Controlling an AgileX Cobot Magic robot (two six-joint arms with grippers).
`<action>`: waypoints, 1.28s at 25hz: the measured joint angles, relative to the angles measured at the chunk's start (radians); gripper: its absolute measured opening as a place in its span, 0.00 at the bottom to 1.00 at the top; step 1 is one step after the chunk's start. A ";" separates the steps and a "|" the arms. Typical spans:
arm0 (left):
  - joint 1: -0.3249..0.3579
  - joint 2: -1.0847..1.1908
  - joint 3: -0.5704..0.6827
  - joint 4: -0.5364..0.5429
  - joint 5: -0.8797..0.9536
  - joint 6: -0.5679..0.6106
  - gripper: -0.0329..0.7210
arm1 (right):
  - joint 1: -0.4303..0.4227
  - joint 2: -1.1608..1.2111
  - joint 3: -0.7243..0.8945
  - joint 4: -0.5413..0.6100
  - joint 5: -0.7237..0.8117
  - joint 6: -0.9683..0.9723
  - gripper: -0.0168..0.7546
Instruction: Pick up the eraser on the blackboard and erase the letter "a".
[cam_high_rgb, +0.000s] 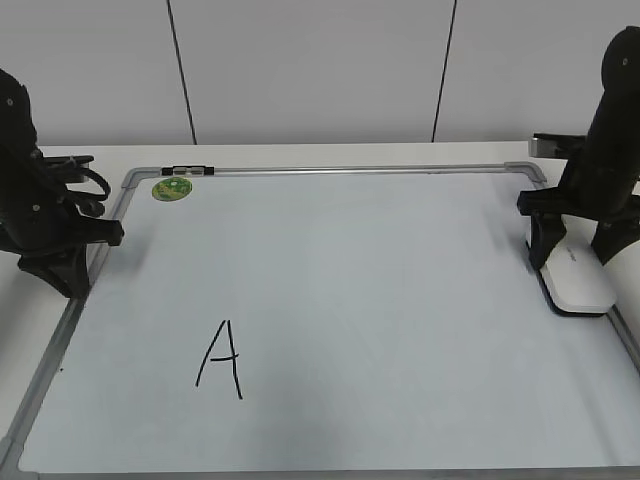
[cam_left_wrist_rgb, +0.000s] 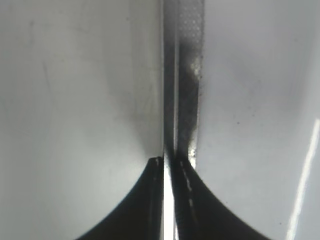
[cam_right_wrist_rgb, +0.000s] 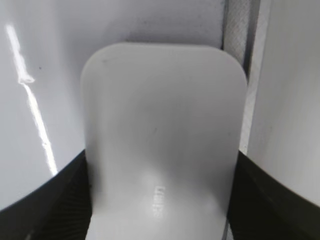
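The white eraser (cam_high_rgb: 580, 280) lies flat at the right edge of the whiteboard (cam_high_rgb: 350, 280), next to its grey frame. My right gripper (cam_high_rgb: 575, 262) stands over it with a finger against each long side, shut on it. In the right wrist view the eraser (cam_right_wrist_rgb: 165, 125) fills the space between the jaws (cam_right_wrist_rgb: 162, 165), with a small grey marking on top. My left gripper (cam_high_rgb: 72, 272) is shut and empty over the board's left frame rail (cam_left_wrist_rgb: 187, 75). No lowercase "a" shows anywhere on the board.
A large black capital "A" (cam_high_rgb: 221, 358) is written at the board's lower left. A round green sticker (cam_high_rgb: 172, 188) sits at the far left corner, with a small black piece (cam_high_rgb: 187, 169) on the top rail beside it. The white table surrounds the board.
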 joint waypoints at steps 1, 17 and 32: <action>0.000 0.000 0.000 0.000 0.000 0.000 0.08 | 0.000 0.000 0.000 0.000 0.000 0.000 0.71; 0.000 0.000 0.000 -0.001 0.004 0.002 0.08 | 0.000 -0.023 -0.063 -0.026 0.000 0.010 0.88; 0.000 -0.095 0.000 0.128 0.091 -0.019 0.94 | 0.000 -0.195 -0.067 -0.028 0.005 0.028 0.88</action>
